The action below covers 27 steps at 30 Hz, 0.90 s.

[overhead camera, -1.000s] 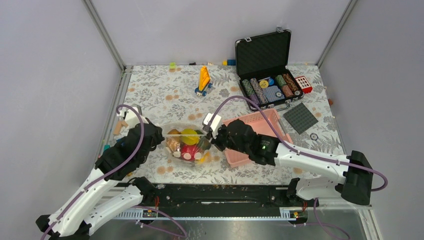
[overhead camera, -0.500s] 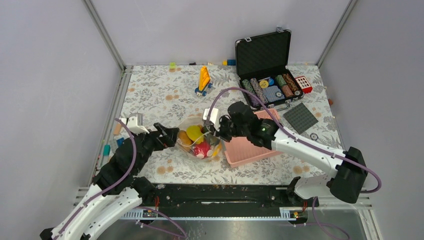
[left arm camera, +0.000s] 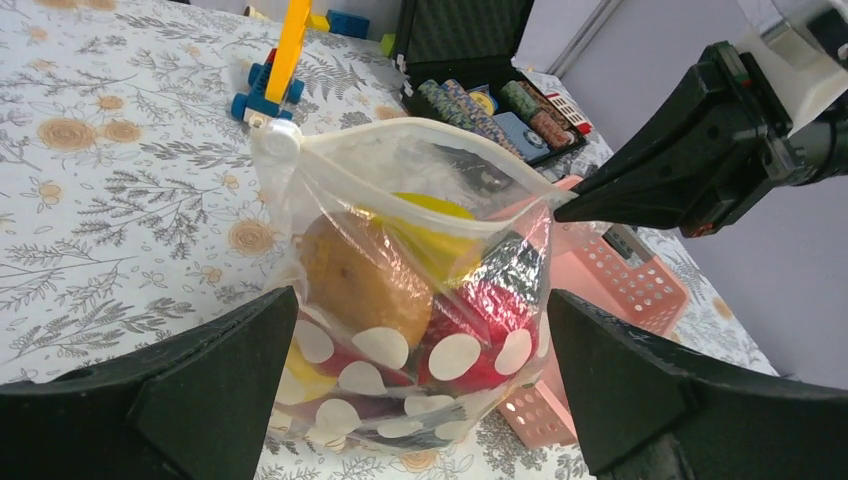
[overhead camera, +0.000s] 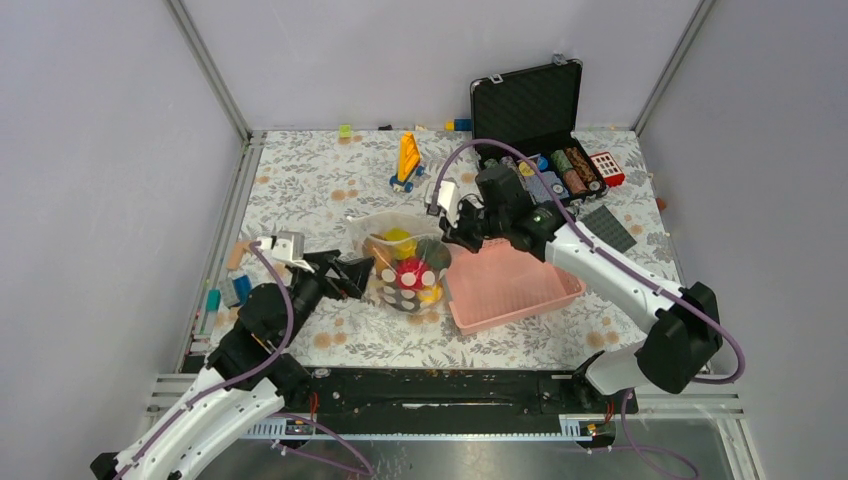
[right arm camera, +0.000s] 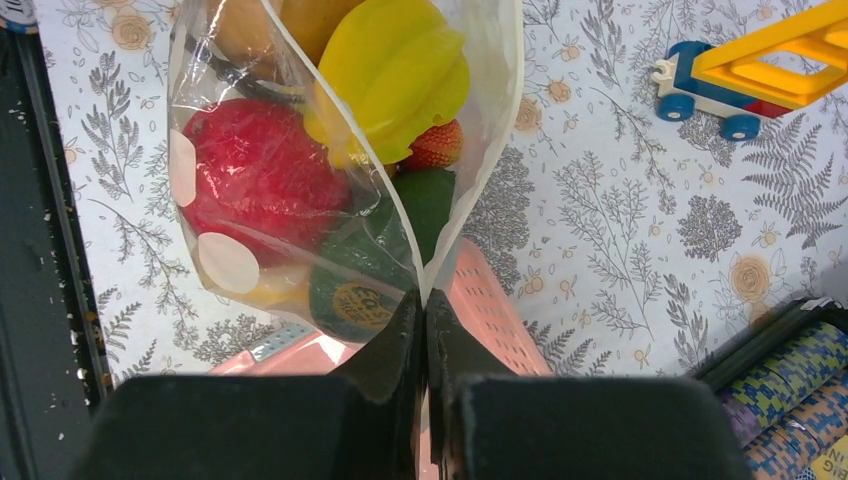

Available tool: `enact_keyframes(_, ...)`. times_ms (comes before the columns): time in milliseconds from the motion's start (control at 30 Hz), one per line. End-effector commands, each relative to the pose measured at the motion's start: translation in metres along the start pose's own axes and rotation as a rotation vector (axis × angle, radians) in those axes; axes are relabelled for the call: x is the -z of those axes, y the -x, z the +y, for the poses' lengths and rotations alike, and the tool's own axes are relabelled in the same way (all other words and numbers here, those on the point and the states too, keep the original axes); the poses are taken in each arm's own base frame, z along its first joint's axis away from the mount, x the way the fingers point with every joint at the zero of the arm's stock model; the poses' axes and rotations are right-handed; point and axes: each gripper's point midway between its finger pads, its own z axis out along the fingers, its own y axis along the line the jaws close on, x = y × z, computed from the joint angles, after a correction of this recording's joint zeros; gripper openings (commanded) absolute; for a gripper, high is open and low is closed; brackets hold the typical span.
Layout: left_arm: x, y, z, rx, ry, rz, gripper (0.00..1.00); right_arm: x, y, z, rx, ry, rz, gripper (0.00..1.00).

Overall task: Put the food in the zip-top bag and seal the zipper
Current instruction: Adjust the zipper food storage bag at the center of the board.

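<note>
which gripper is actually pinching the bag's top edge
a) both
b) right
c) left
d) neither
B: the right gripper's jaws are shut on the mouth edge of the zip-top bag, while the left gripper's jaws stand wide open with the bag between them.

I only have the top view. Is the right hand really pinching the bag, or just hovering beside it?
Observer: Pinching. The right wrist view shows the right hand shut on the zip-top bag at its mouth edge.
Operator: Sealed yet?
Observer: No. In the left wrist view the zipper gapes open above a yellow fruit.
Operator: And the other arm?
Observer: The left hand is open, one finger either side of the bag's lower half.
</note>
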Motion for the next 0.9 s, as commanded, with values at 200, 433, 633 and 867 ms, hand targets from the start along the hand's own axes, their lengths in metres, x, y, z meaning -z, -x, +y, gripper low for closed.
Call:
enact_keyframes(200,-0.009,0.014,0.031,-0.071,0.139,-0.132,0.99,0.007,0.029,-0.012,0.075,0.094,-0.091,0.0)
enact_keyframes(433,-0.005,0.012,0.008,-0.194,-0.08,-0.176,0.99,0.005,0.023,-0.004,0.063,0.127,-0.081,0.0)
enact_keyframes(633,-0.03,-0.008,0.024,-0.205,-0.157,0.0,0.99,0.014,0.031,0.001,0.07,0.126,-0.126,0.0)
enact_keyframes(867,-0.014,-0.011,0.016,-0.141,-0.504,-0.006,0.99,0.019,0.033,0.004,0.072,0.128,-0.137,0.0)
